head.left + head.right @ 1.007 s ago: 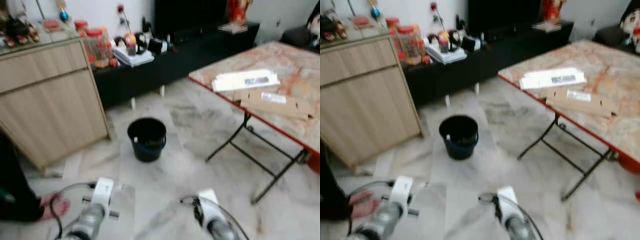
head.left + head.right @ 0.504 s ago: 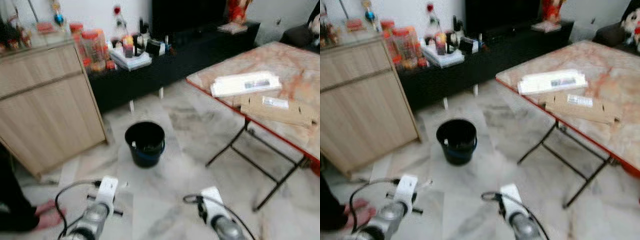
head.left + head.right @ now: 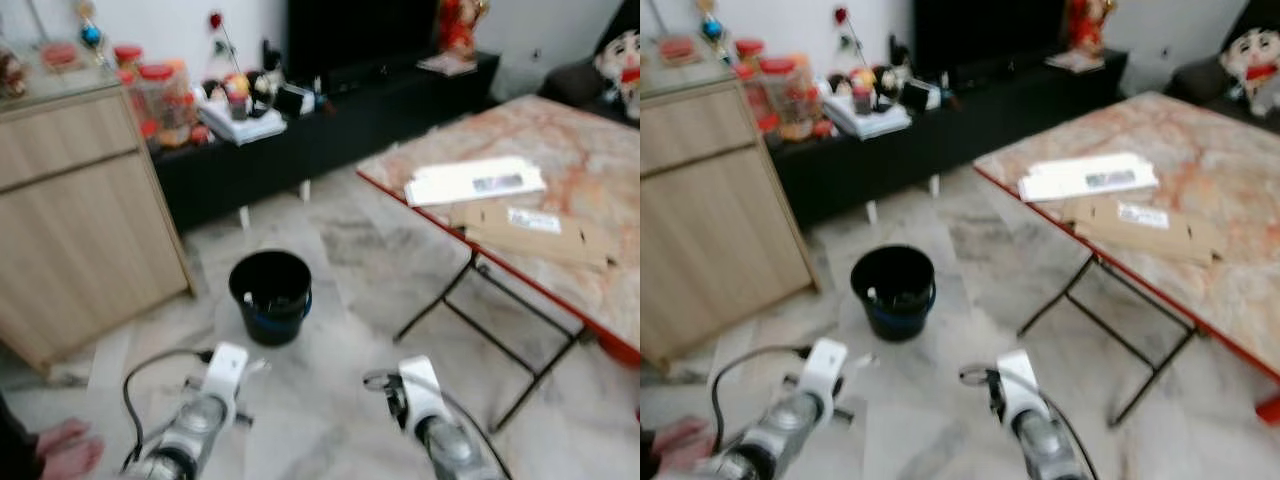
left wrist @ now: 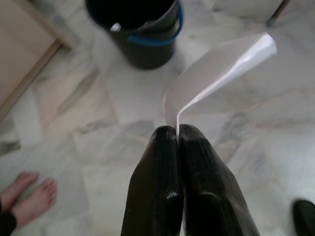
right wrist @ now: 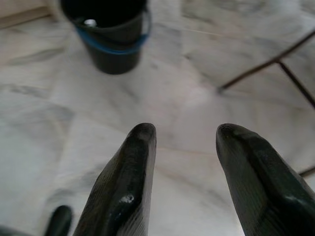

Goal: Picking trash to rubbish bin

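A black bucket with a blue band (image 3: 270,296) stands on the marble floor ahead of me, a small white scrap inside it (image 4: 115,27). My left gripper (image 4: 176,132) is shut on a thin white plastic sheet (image 4: 221,71) that curls up beyond its fingertips, held above the floor short of the bucket. In the head view the left arm (image 3: 215,390) is low left. My right gripper (image 5: 186,133) is open and holds nothing, over bare floor near the bucket (image 5: 110,42); its arm (image 3: 420,400) is low right.
A folding table with a red edge (image 3: 480,255) stands to the right, with a flat cardboard piece (image 3: 530,228) and white paper (image 3: 475,181) on it. A wooden cabinet (image 3: 80,230) is at left, a low black shelf (image 3: 330,110) behind. A person's bare foot (image 4: 29,196) is at lower left.
The camera has moved forward and panned; the bucket sits slightly closer and more to the left. Both arms stay held out in front, the left still holding the sheet.
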Available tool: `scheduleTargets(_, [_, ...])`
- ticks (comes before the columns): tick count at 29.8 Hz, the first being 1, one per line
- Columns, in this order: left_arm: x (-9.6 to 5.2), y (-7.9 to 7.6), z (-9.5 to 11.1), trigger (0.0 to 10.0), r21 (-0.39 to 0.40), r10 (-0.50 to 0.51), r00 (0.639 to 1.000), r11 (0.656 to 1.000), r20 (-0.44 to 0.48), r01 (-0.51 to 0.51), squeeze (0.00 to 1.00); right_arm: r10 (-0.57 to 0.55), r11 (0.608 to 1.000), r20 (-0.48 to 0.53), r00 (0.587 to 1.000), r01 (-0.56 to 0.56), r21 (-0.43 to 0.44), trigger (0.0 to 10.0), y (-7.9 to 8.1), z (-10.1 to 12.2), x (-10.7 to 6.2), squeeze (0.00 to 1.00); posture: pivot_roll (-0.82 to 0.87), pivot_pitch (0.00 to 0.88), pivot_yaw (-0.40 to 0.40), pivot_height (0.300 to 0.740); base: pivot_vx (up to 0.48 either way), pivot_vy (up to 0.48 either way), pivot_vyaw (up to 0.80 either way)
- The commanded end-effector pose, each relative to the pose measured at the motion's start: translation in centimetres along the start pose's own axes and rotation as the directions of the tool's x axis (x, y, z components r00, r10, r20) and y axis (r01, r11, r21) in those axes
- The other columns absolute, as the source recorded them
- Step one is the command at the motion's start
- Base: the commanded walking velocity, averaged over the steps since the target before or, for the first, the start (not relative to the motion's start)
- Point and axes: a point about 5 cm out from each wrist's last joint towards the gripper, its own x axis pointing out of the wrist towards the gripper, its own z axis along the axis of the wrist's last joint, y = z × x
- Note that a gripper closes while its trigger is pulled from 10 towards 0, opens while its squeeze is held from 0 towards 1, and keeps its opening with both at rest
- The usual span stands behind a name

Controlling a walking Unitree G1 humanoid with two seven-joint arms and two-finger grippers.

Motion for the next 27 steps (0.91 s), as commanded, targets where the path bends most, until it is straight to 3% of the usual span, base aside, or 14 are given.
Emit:
scheduleTargets(1, [0.1, -0.9, 0.0, 10.0, 0.018, -0.024, 1.0, 1.0, -0.006, 0.024, 0.0, -0.044, 0.999, -0.028, 0.999, 0.044, -0.001, 10.0, -1.1, -0.7, -0.3, 0.0, 0.13, 0.0, -0.024, 0.74, 0.356, 0.0, 0.0])
scheduleTargets(12, [-0.1, 0.5, -0.2, 10.0, 0.002, 0.029, 1.0, 1.0, 0.002, -0.029, 0.0, -0.139, 0.99, -0.071, 0.988, 0.136, -0.045, 10.0, -3.7, -1.4, -0.8, 0.0, 0.15, 0.0, -0.013, 0.74, 0.358, 0.0, 0.0])
scheduleTargets(22, [-0.5, 1.8, -1.3, 10.0, -0.027, 0.07, 0.997, 0.997, -0.018, -0.071, 0.0, -0.132, 0.991, -0.083, 0.988, 0.13, -0.024, 10.0, -3.2, -2.0, -0.9, 0.0, 0.16, 0.0, -0.004, 0.74, 0.356, 0.0, 0.0])
scheduleTargets(27, [-0.9, 2.3, -2.5, 10.0, -0.045, 0.09, 0.995, 0.995, -0.045, -0.092, 0.0, -0.087, 0.992, -0.089, 0.992, 0.078, -0.098, 10.0, -2.0, -2.1, -0.8, 0.0, 0.17, 0.0, 0.0, 0.74, 0.359, 0.0, 0.32])
